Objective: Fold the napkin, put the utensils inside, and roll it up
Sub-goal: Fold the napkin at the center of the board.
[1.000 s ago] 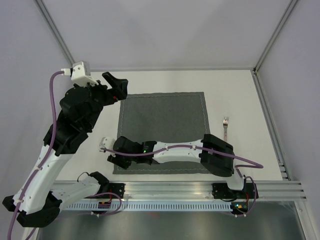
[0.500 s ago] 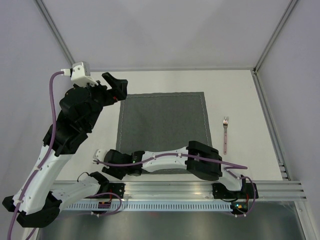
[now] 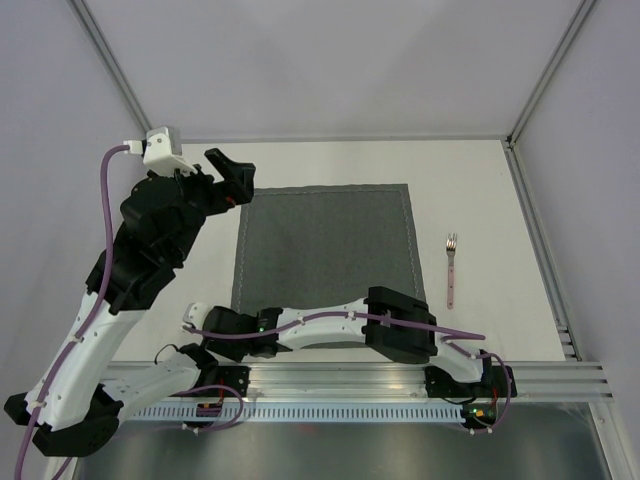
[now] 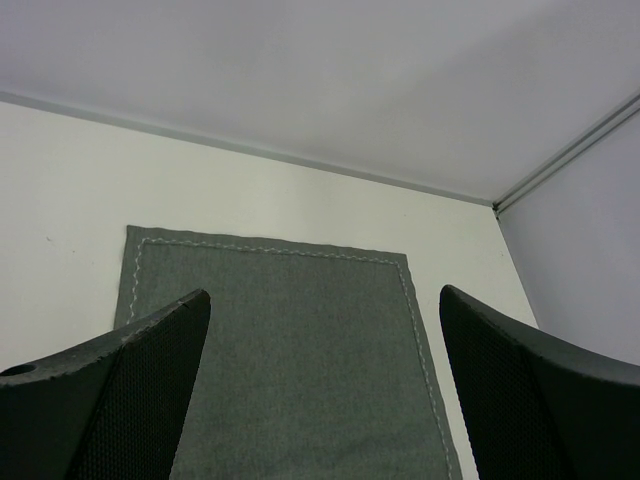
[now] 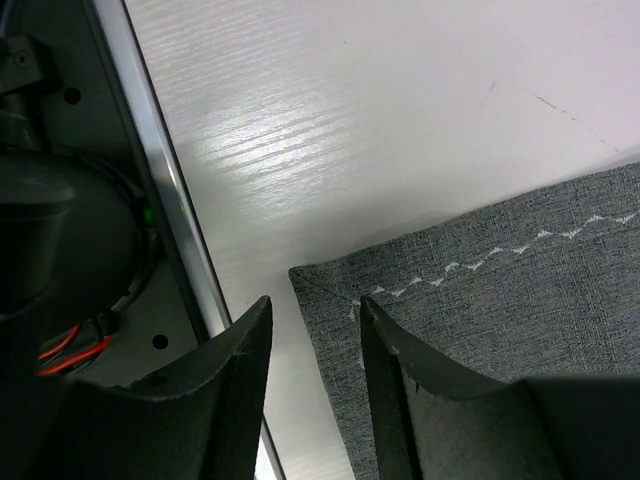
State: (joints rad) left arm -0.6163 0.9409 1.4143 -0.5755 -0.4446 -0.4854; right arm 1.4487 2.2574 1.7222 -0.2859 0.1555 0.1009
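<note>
Drawn back to the near corner of the square dark grey fabric napkin (image 3: 325, 255), the right gripper (image 5: 315, 302) is seen parted and empty; the left gripper (image 4: 325, 295) is spread wide. Lying flat, the hem could be missed.

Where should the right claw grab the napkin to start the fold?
Probably its near-left corner: the napkin lies flat, so only edges offer a pinch, and that corner sits just ahead of the parted fingers of the right claw. Come from the near-left, off the cloth.
</note>
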